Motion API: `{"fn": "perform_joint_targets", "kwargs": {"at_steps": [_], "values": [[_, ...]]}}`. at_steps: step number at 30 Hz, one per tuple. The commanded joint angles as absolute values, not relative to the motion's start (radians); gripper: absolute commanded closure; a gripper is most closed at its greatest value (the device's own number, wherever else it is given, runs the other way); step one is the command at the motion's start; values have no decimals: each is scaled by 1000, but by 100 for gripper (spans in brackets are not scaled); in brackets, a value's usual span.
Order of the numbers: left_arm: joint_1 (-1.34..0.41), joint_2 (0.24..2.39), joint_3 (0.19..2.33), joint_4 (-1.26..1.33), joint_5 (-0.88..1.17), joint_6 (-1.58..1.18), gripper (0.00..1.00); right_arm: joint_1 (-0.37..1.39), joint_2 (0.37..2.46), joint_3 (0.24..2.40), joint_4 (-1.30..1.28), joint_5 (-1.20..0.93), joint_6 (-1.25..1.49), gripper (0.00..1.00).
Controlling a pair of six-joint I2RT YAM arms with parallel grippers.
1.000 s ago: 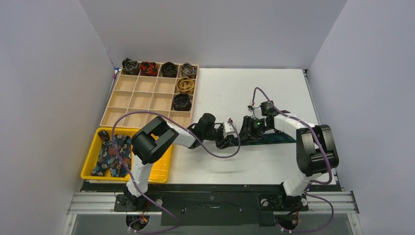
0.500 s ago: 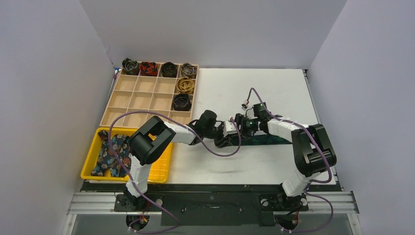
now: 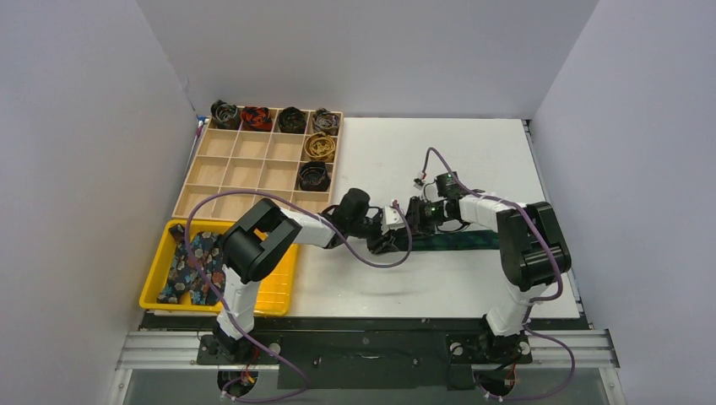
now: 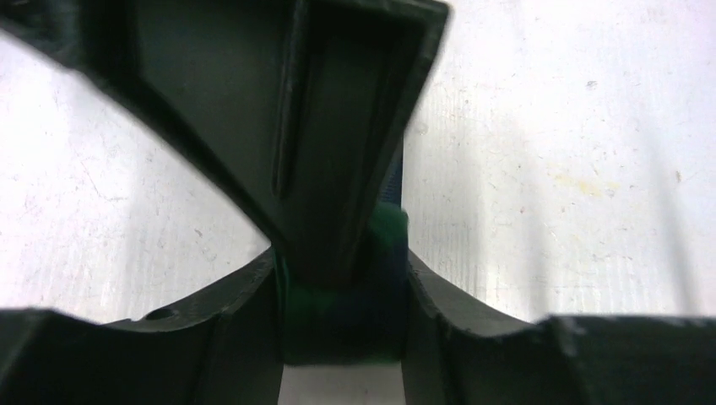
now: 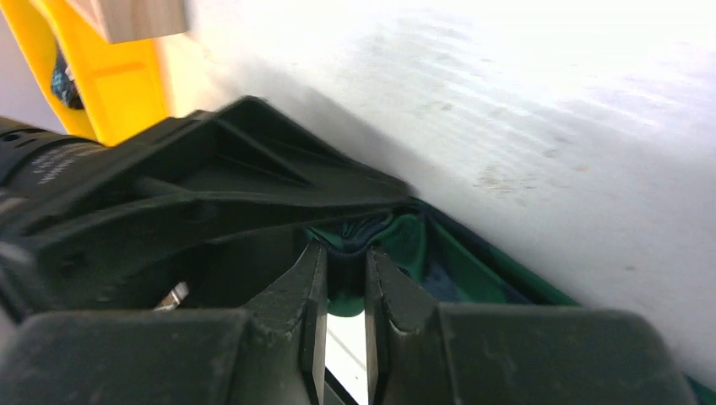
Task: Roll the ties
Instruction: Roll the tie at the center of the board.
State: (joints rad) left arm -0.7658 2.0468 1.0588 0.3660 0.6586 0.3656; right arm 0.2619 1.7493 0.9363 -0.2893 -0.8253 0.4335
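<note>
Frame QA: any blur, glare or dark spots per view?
Top external: sharp, evenly lit, no glare. Left wrist: left fingers and tie too close, dark and blurred. Right wrist: table washed out white and smeared; right fingers fairly sharp, tie in shadow.

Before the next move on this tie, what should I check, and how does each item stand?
1. Left gripper jaws closed on the plaid tie end: no, they are open.
2. Right gripper pinching that fabric: cannot tell; the jaws are nearly together with fabric at their tips.
3. Rest of the tie lying straight on the table: ok.
4. Empty compartments left in the wooden organizer: ok.
</note>
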Motion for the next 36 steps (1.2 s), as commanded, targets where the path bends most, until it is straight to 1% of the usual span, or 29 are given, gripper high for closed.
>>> {"fn": "perform_joint_targets", "kwargs": {"at_steps": [1,4,11,16,22,26,30,32,35,36], "values": [[-713,2069,972,259,675,312,56,205,1871,944,-454,-554,276,100],[-708,2057,951,332,704,298,51,203,1871,963,-501,-496,252,100],[-715,2058,925,557,757,221,43,203,1830,955,-587,-330,174,100],[-736,2098,959,680,754,156,40,224,1831,968,-606,-303,165,100],[-759,2137,1008,759,733,23,38,273,1830,973,-610,-268,164,100],[-765,2132,998,797,726,-88,32,276,1832,971,-606,-265,169,100],[-779,2127,992,821,689,-180,28,275,1832,971,-604,-262,169,100],[-786,2133,1001,816,620,-211,28,274,1830,968,-602,-264,171,100],[-794,2160,1038,797,552,-245,28,276,1828,965,-598,-271,173,100],[-799,2167,1047,790,529,-251,30,275,1828,966,-597,-275,173,100]]}}
